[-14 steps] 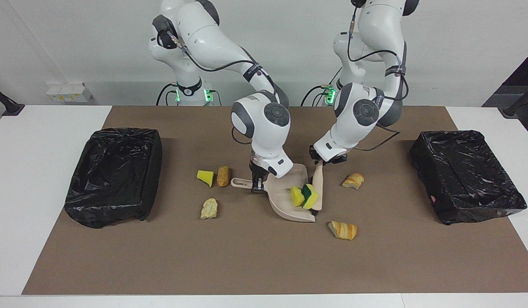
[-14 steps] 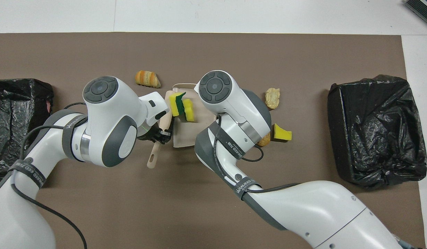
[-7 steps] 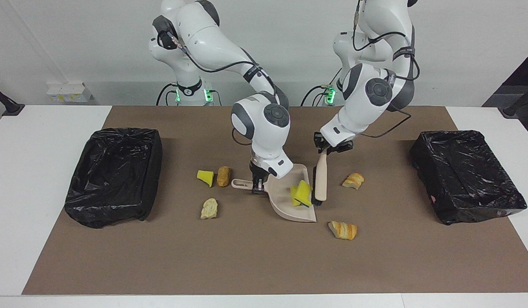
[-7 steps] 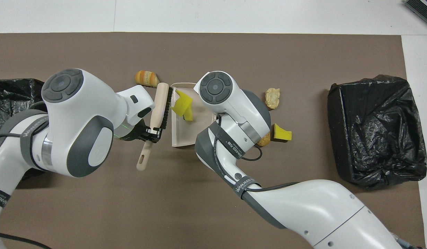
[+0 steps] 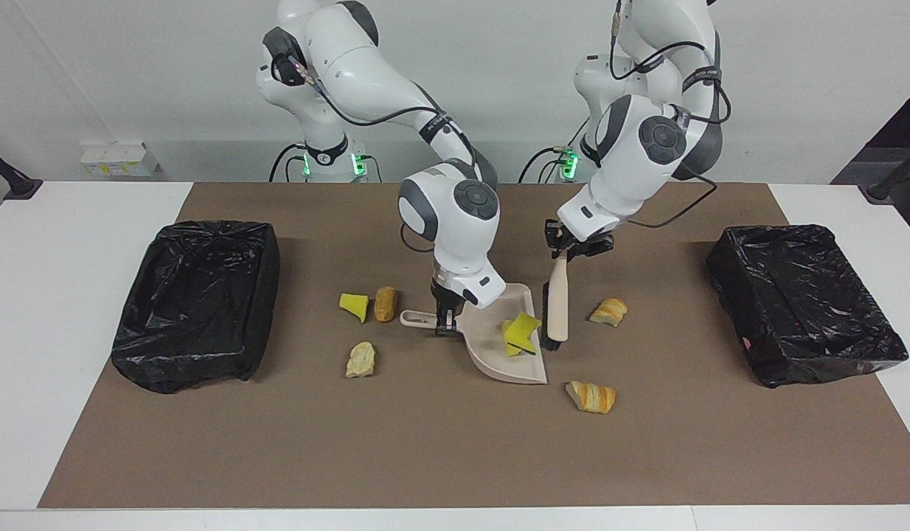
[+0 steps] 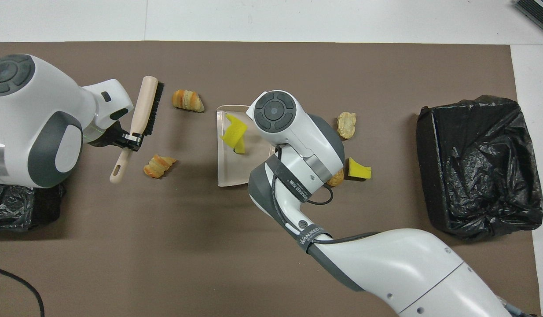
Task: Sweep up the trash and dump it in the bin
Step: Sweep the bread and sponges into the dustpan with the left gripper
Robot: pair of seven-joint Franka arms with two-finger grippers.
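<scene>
A beige dustpan point(image 5: 492, 352) point(image 6: 229, 165) lies mid-mat with two yellow foam pieces point(image 5: 521, 333) point(image 6: 234, 136) in it. My right gripper point(image 5: 445, 318) is shut on its handle; the arm hides it in the overhead view. My left gripper point(image 5: 573, 247) point(image 6: 130, 141) is shut on the beige brush point(image 5: 557, 302) point(image 6: 142, 112), which hangs, lifted, beside the pan toward the left arm's end. Loose trash on the mat: a yellow wedge point(image 5: 354, 304) point(image 6: 358, 169), a brown lump point(image 5: 384, 303), a tan lump point(image 5: 361, 359) point(image 6: 346, 124), a bread piece point(image 5: 608, 311) point(image 6: 158, 165), a croissant-like piece point(image 5: 591, 396) point(image 6: 188, 100).
A black-lined bin point(image 5: 197, 302) point(image 6: 478, 163) stands at the right arm's end of the brown mat. A second black-lined bin point(image 5: 801, 302) stands at the left arm's end, mostly hidden by my left arm in the overhead view.
My left gripper has lifted the brush off the dustpan and carried it toward the left arm's end. The two yellow pieces stay in the pan. My right arm has hardly moved.
</scene>
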